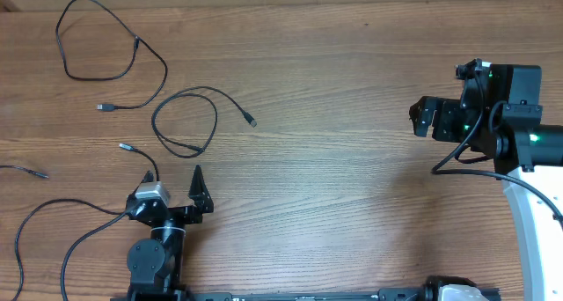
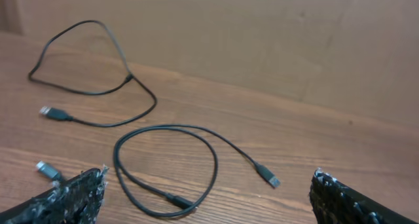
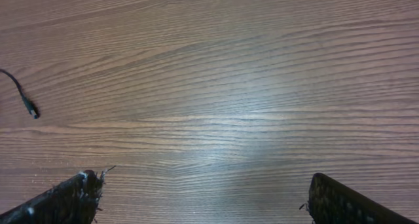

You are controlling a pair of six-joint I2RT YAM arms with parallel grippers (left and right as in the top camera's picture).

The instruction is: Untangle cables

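Observation:
Several thin black cables lie on the left half of the wooden table. One makes a wide loop at the far left (image 1: pixel 97 37), also in the left wrist view (image 2: pixel 98 92), with its plug (image 2: pixel 52 112) free. A second forms a round loop (image 1: pixel 185 121) just ahead of my left gripper (image 1: pixel 173 176), its plug (image 1: pixel 252 121) lying off to the right; the left wrist view shows this loop (image 2: pixel 214 165) between my spread fingers (image 2: pixel 209 204). A third plug (image 1: pixel 125 146) lies by the left finger. My right gripper (image 1: pixel 422 118) is open and empty over bare wood (image 3: pixel 206 198).
Another silver-tipped plug (image 1: pixel 40 173) lies at the left edge. Black wires (image 1: pixel 53 239) curve along the table beside the left arm base. A cable end (image 3: pixel 29 109) shows far left in the right wrist view. A tan wall (image 2: pixel 262 27) rises behind the table.

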